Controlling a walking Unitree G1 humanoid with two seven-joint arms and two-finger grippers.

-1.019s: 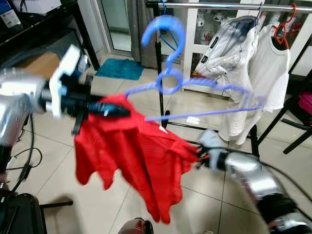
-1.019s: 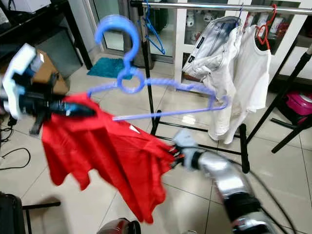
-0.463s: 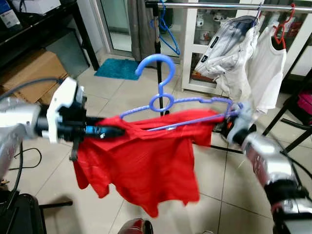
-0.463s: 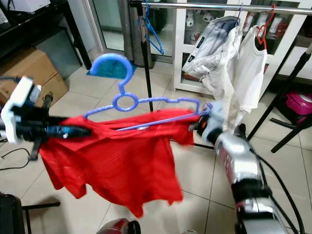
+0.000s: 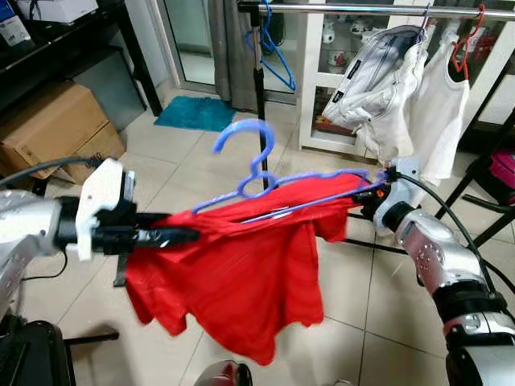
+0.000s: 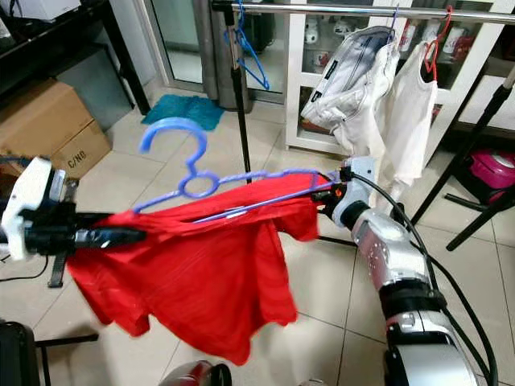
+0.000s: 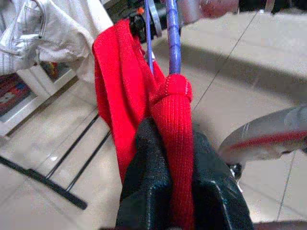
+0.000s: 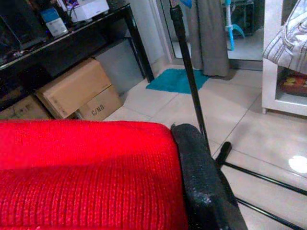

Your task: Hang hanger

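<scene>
Tiled room w/ clothes rail [image 5: 378, 9] behind; blue hanger [image 5: 265, 181] carrying red shirt [image 5: 241, 273] held below rail btwn both arms. Left gripper [image 7: 180, 158] fingers pinched on shirt shoulder, right gripper [image 6: 334, 197] clamped at opp. end. Risk: tilted hook missing rail, or shirt sliding off if either pinch slackens.

Counts of what stands before the clothes rail

Hangers: four — one purple [image 5: 265, 173] carrying the shirt, two blue [image 5: 273, 68] and one red [image 5: 465, 48] on the rail [image 5: 354, 9]. Garments: three — one red shirt [image 5: 233, 273], one white shirt [image 5: 438, 121], one pale jacket [image 5: 374, 84]. Cardboard boxes [image 5: 52, 125]: two. One teal mat [image 5: 197, 112]. Grippers: two, left [image 5: 181, 236] and right [image 5: 378, 193].
</scene>
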